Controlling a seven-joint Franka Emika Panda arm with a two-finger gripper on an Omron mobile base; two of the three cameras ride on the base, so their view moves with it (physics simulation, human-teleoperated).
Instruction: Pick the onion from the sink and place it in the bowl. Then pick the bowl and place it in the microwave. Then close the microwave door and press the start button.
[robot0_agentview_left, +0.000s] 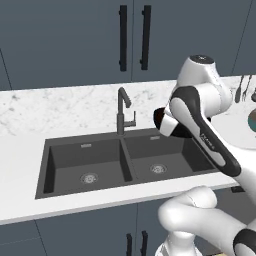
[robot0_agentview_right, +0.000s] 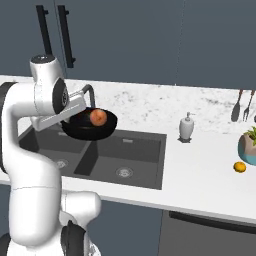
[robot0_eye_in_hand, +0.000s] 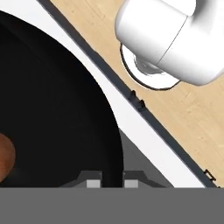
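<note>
Currently my hand (robot0_eye_in_hand: 109, 181) pinches the rim of the bowl (robot0_agentview_right: 90, 126), one finger tip on each side of the rim wall, as the hand view shows at its lower edge. The bowl's black interior occupies the left part of that view, and the onion (robot0_eye_in_hand: 5, 157) lies inside it at the far left edge.

In the right base view, the bowl hangs in the air above the sink (robot0_agentview_right: 135, 155), held level, with the onion (robot0_agentview_right: 98, 117) resting in it slightly right of centre. The bowl touches neither the basins nor the table (robot0_agentview_right: 200, 170). It sits to the right of the faucet (robot0_agentview_right: 89, 92), over the right-hand basin.

In the left base view, my forearm covers most of the bowl; only a dark edge and a sliver of orange-brown show at the left of the wrist. Both basins of the sink (robot0_agentview_left: 100, 165) hold nothing but their round steel drains.

Further out on the table stand a white soap dispenser (robot0_agentview_right: 186, 126), a small orange fruit (robot0_agentview_right: 240, 167) and a potted plant (robot0_agentview_right: 248, 145) at the right edge. Utensils (robot0_agentview_right: 241, 106) hang on the marble wall beyond.
</note>
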